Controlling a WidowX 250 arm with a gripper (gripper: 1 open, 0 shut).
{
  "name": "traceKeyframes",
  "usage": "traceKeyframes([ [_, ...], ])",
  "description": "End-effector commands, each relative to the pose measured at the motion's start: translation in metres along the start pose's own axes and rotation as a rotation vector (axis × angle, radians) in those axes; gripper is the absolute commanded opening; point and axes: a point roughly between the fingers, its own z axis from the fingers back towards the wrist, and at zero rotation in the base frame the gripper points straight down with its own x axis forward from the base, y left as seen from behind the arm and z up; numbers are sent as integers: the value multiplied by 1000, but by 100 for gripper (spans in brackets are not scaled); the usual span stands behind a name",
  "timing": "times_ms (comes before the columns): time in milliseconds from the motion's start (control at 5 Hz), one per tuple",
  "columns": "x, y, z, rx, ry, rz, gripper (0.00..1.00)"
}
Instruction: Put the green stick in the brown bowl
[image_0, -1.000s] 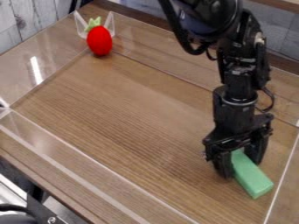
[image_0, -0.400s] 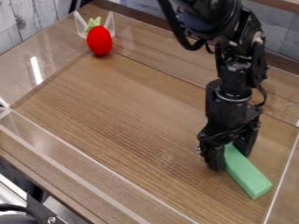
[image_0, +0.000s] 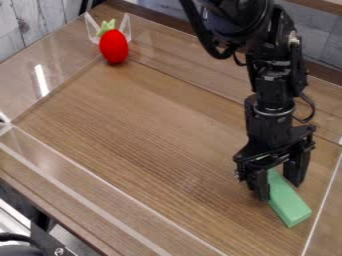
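The green stick (image_0: 289, 202) is a light mint-green block lying flat on the wooden table at the front right. My gripper (image_0: 274, 181) points straight down over its far end, with one dark finger on each side of the block. The jaws look open around the stick, and its near end rests on the table. The stick's far end is partly hidden behind the fingers. No brown bowl is in view.
A red strawberry toy with green leaves (image_0: 114, 44) sits at the far left of the table. A clear low wall (image_0: 80, 165) runs along the table's front and left edges. The table's right edge (image_0: 327, 200) is close to the stick.
The gripper shifted slightly left, then back right and a little lower over the stick's far end. The stick has barely moved.
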Motion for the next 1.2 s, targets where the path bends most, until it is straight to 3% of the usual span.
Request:
traceKeyframes([
  [0, 7, -27, 24, -77, -42, 30, 0],
  [200, 5, -34, 28, -81, -61, 63, 0],
  [400, -8, -39, 24, -79, -72, 83, 100],
  [600, -20, -45, 23, -75, -77, 109, 100],
  [1000, -21, -47, 26, -57, -57, 99, 100],
])
